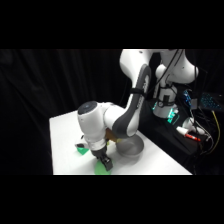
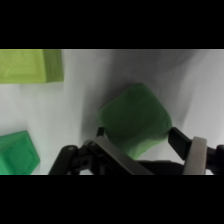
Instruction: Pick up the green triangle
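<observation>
Black linkage of the gripper (image 2: 137,150) fills the bottom of the wrist view, and between its two fingers sits the green triangle (image 2: 135,120), a light green wedge-like block with a rounded outline. One finger (image 2: 107,150) lies near the block's lower left side and the other (image 2: 181,140) near its right side, but the gripper is still wide open around the block and does not hold it yet. White table (image 2: 80,100) shows behind the block. At the upper left of the wrist view lies a yellow-green cube (image 2: 30,65), and at the lower left a deeper green cube (image 2: 17,155); both are apart from the green triangle. In the side view the white arm (image 1: 115,117) bends down over the near part of the table (image 1: 62,145), its gripper (image 1: 105,162) low at the front edge with green (image 1: 101,168) showing just under it. A grey bowl (image 1: 131,147) stands on the table right behind the arm.
</observation>
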